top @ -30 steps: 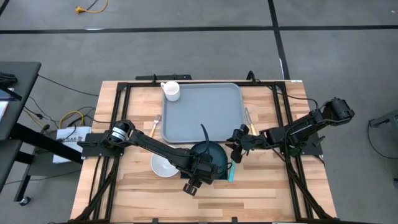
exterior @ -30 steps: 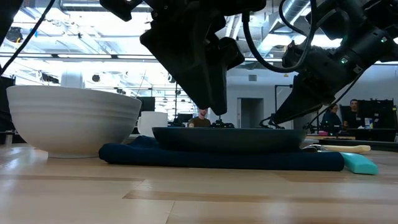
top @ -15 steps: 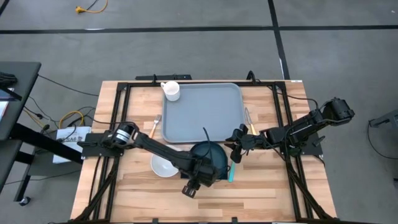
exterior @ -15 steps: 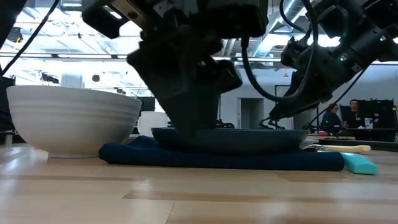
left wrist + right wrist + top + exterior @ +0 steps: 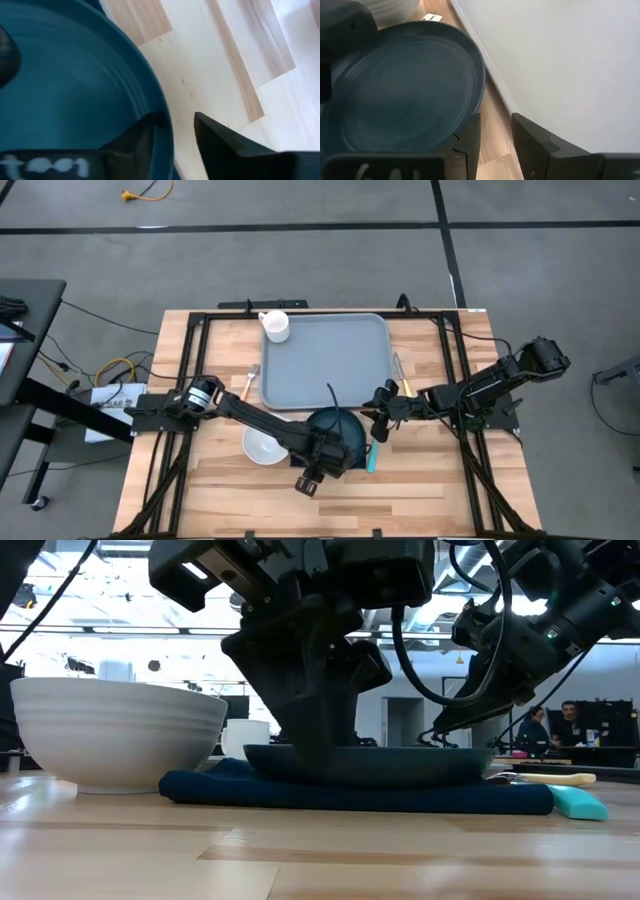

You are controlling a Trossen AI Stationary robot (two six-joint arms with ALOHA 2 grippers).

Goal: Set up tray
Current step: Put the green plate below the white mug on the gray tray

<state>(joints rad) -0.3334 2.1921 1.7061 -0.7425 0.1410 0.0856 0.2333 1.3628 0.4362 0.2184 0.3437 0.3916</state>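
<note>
A: Where does the left gripper (image 5: 322,463) sit?
B: Low at the plate (image 5: 337,436), fingers straddling its near rim, not yet closed; a second ago it hung higher.
A: And the tray (image 5: 325,360)?
B: Beyond the plate, mid-table. The right gripper (image 5: 382,418), fingers parted, waits beside its corner.

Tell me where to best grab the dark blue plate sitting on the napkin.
By its raised rim, from the side: the plate lies flat and shallow on the napkin, so one finger goes inside the rim and one outside, as the left gripper is placed now.
</note>
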